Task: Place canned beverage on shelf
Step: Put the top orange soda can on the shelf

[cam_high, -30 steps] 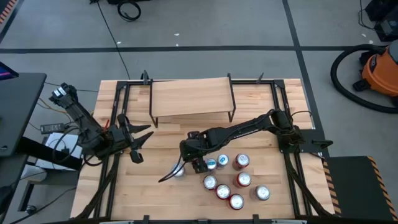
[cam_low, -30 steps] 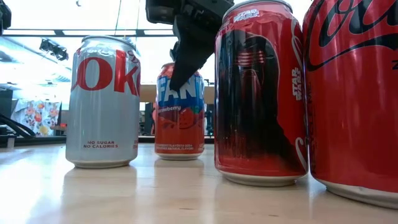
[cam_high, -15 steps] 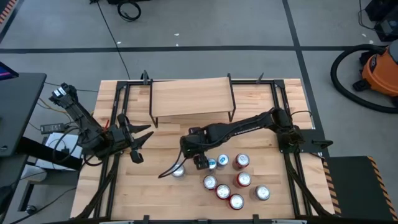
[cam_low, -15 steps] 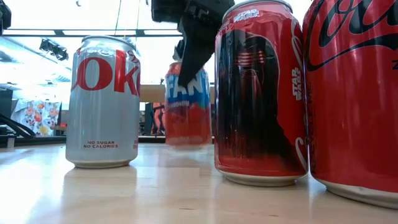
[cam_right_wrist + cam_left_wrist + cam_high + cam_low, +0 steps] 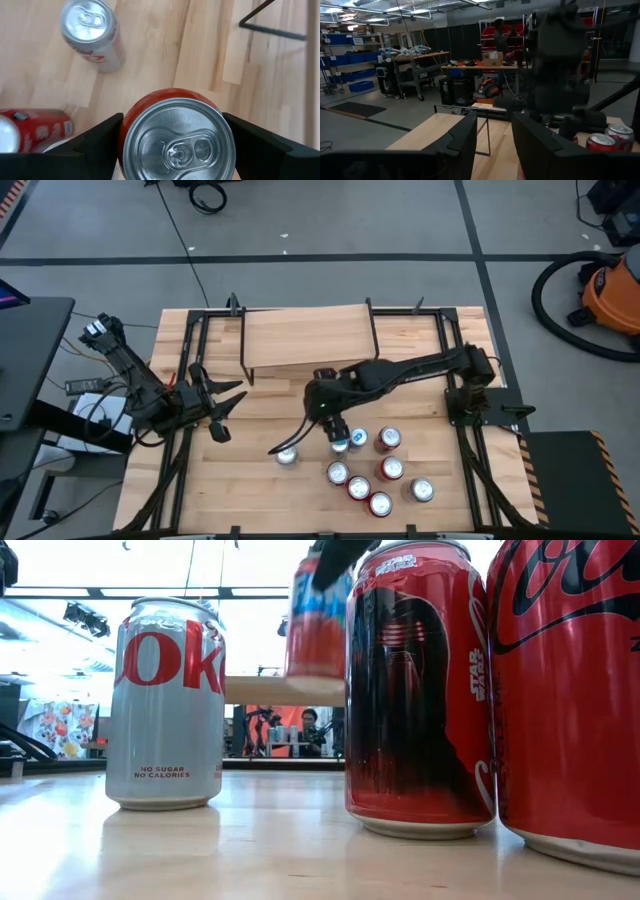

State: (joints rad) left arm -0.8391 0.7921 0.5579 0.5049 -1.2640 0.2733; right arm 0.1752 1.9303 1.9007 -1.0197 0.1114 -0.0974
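We see the right gripper (image 5: 175, 145) closed around a red Fanta can (image 5: 176, 135); its two dark fingers (image 5: 95, 137) spread wide and press the can's opposite sides. In the low view the can (image 5: 318, 620) hangs clear of the tabletop (image 5: 250, 850), its base level with the middle of the silver Diet Coke can (image 5: 165, 705) at about 9 o'clock from it. From above, the right gripper (image 5: 328, 412) sits near table centre, with the shelf (image 5: 305, 335) at roughly 12 o'clock from it, close but apart, nothing standing on the board. The cluster of cans (image 5: 375, 470) stands at about 5 o'clock from the gripper; the silver can (image 5: 287, 455) at about 7 o'clock. The left gripper (image 5: 225, 410) waits at the table's 9 o'clock side, fingers (image 5: 462, 142) partly apart, nothing between them.
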